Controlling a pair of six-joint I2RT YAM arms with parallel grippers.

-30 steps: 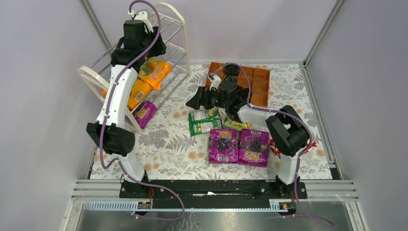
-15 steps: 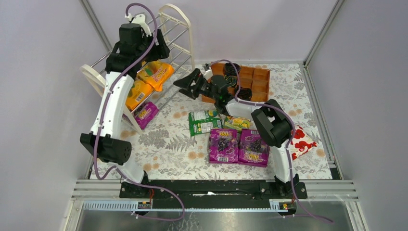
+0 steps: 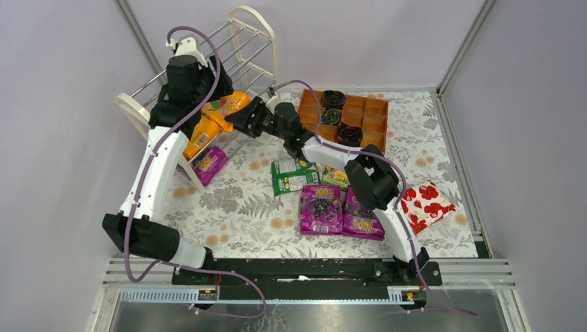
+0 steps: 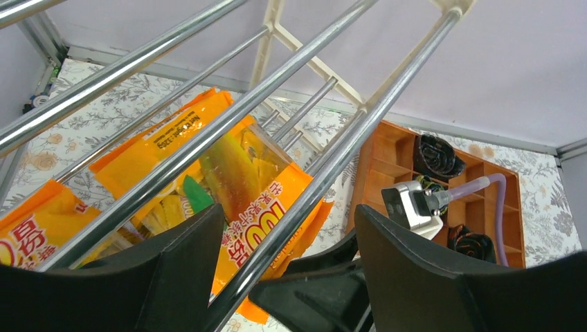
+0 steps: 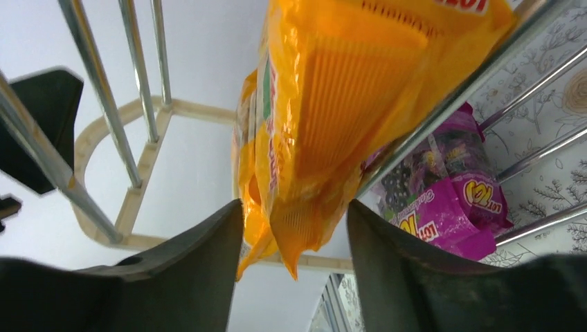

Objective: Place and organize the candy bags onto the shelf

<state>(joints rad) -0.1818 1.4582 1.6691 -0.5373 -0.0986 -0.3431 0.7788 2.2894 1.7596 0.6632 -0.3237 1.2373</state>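
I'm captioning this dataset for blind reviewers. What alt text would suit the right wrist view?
An orange candy bag rests on the shelf's silver rods, its end between the dark fingers of the right gripper; whether they pinch it is unclear. A purple grape bag lies on lower rods at right.

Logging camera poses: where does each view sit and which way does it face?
Top external: above, behind the bases, looking down on table, shelf, left arm, right arm.
Left wrist: over the shelf, looking down through its rods at the orange bag; own fingers at bottom.
Right wrist: beside the shelf, facing into it about level with that bag; own fingers flank it.
Shared: both wrist views show the orange bag.
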